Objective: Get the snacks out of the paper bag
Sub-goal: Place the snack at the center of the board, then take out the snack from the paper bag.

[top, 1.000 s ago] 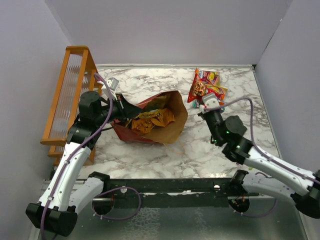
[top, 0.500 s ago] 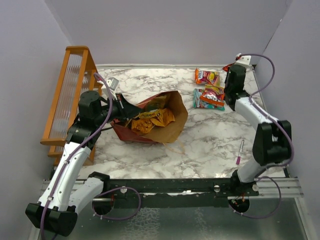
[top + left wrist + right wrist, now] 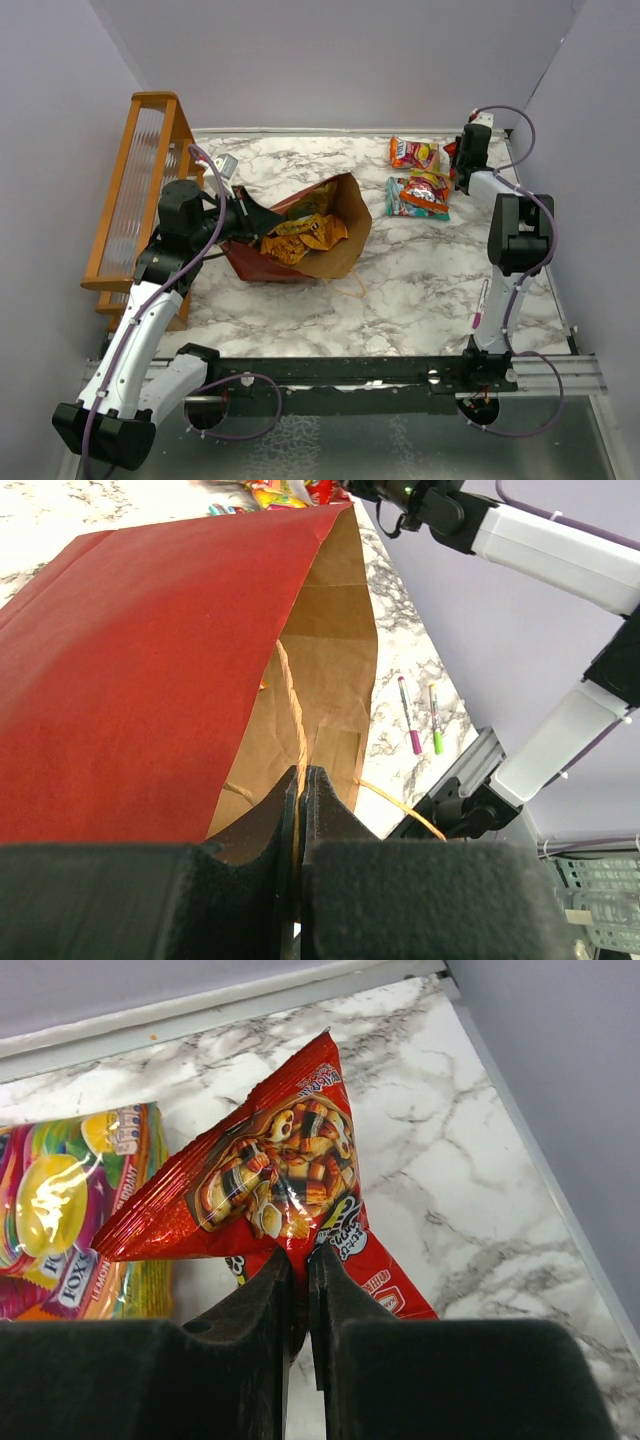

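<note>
Seen from the top, the paper bag [image 3: 335, 255] lies on its side left of centre on the marble table [image 3: 420, 290]. Its mouth is open, and orange and yellow packets [image 3: 300, 235] are crowded inside. The left gripper [image 3: 243, 214] sits at the bag's left rim. The right gripper [image 3: 462, 160] is at the far right corner, near a pink pack [image 3: 413, 153] and a teal pack [image 3: 418, 196] lying flat on the table. An orange rack [image 3: 140, 190] stands at the left. Neither grip can be judged from this view.

The left wrist view shows that gripper's fingers pressed tight together on the bag's twisted cord handle, with the red outside to the left and the brown inside to the right. It also shows a pink pen [image 3: 409, 716] and a green pen [image 3: 435, 720] side by side.

The right wrist view shows the fingers almost together, pinching the lower edge of a red packet [image 3: 285, 1175]. The packet is near the back wall, with the pink pack on its left.
</note>
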`<state>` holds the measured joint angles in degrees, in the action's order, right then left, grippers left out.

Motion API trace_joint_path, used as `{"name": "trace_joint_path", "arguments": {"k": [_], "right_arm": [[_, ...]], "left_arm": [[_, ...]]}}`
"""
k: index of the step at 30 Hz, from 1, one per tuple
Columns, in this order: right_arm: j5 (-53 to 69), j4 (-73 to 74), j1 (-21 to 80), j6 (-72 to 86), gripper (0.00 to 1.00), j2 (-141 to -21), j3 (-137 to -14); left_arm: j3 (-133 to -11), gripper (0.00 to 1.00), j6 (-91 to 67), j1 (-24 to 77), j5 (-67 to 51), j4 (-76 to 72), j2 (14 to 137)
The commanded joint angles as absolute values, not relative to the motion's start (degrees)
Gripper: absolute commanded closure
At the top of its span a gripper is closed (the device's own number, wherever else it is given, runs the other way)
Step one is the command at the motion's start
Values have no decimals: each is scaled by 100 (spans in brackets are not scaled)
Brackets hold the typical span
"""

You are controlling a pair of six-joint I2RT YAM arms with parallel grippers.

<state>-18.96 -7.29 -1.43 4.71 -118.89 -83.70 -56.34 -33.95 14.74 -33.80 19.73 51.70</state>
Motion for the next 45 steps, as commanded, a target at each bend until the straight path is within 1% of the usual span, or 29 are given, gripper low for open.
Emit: {"name": "trace_joint_path", "arguments": {"k": [1,4,6,9,10,11,12,14,17,20,23,24,29,32,35,39,42,45], "right_arm": [[-1223,-810,-223,465,88,-12377,-8745],[-1104,-656,-237,498,85,-12566,-8952],[-1055,-535,-237,501,77,-12579,-9037],[-1005,-434,-237,601,50,-12372,-9014],[-943,-401,-237,599,44,-12245,-8993],[-879,-327,-237,609,39,-12025,-8979],[-838,-227,-237,638,36,-11835,-8949],[-734,-28,-237,795,32,-11335,-8784],[-121,-22,-237,1137,26,-10435,-8180],[833,-151,-218,1596,26,-9580,-7364],[2079,-688,-110,2165,26,-8755,-6269],[2319,-826,-30,2289,26,-8507,-5989],[2854,-1032,590,2482,26,-7240,-4974],[2969,-1177,1343,2060,26,-6343,-4486],[3146,-1244,2159,1549,26,-5536,-4182],[3425,-1155,2938,1027,26,-4731,-3997],[3595,-887,3378,546,26,-4471,-4081],[3622,-417,3785,-245,28,-4649,-4233]], "left_arm": [[-5691,100,-3504,1468,-3523,1759,5133],[-5693,100,-3505,1471,-3559,1780,5129],[-5674,100,-3546,1464,-3683,1687,5126],[-5616,100,-3648,1468,-3926,1406,5139],[-5588,100,-3669,1472,-3969,1319,5129],[-5559,100,-3680,1464,-4035,1226,5118],[-5529,100,-3668,1467,-4097,1140,5095],[-5461,100,-3576,1468,-4228,995,5010],[-5269,100,-3499,1475,-4400,612,4778],[-5029,100,-3557,1475,-4459,328,4605],[-4845,100,-3728,1476,-4555,51,4540],[-4787,100,-3794,1476,-4609,-60,4521],[-4686,100,-3946,1470,-4665,-220,4439],[-4659,100,-4026,1476,-4636,-251,4406],[-4694,100,-4098,1472,-4630,-304,4419],[-4772,100,-4081,1477,-4602,-254,4443],[-4775,100,-4102,1476,-4565,-223,4464],[-4772,100,-4145,1477,-4528,-211,4496]]}}
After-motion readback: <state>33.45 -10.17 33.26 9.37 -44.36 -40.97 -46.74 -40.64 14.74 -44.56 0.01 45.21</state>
